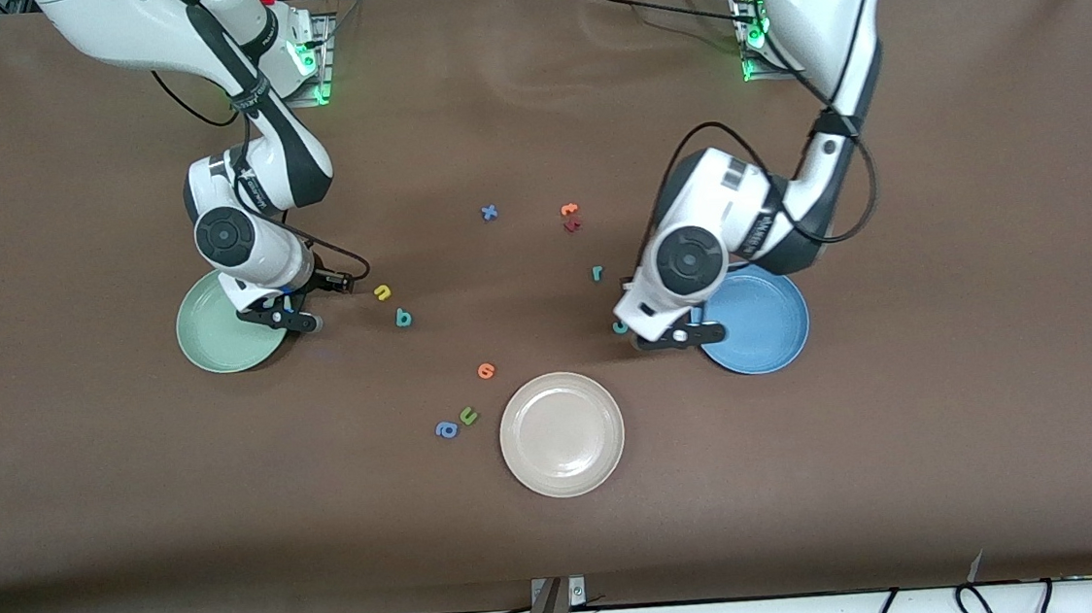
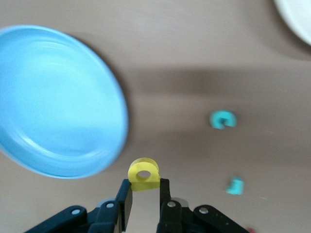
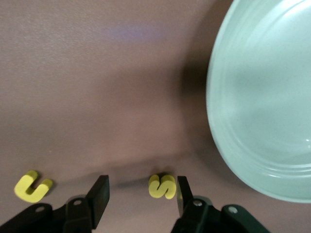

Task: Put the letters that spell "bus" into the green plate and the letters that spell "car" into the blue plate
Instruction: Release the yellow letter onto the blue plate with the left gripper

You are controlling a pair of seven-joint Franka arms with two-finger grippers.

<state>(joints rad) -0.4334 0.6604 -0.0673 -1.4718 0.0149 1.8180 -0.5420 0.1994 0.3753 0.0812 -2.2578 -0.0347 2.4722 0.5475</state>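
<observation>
Yellow a (image 2: 144, 174) was clamped in the left end effector (image 2: 145, 196) beside the blue plate (image 2: 53, 97), teal c (image 2: 223, 119) nearby. Right end effector (image 3: 141, 191), fingers apart, straddled yellow s (image 3: 162, 186) beside the green plate (image 3: 262, 97); yellow u (image 3: 32, 186) lay close.

Left hand (image 2: 144, 198) clamped, right hand (image 3: 141, 196) spread.

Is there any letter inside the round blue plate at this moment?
The visible part of the round medium-blue plate holds no letter. In the front view the left arm covers one edge of it, so that part is unseen. The small yellow foam letter a is gripped in the left tool beside the plate.
</observation>
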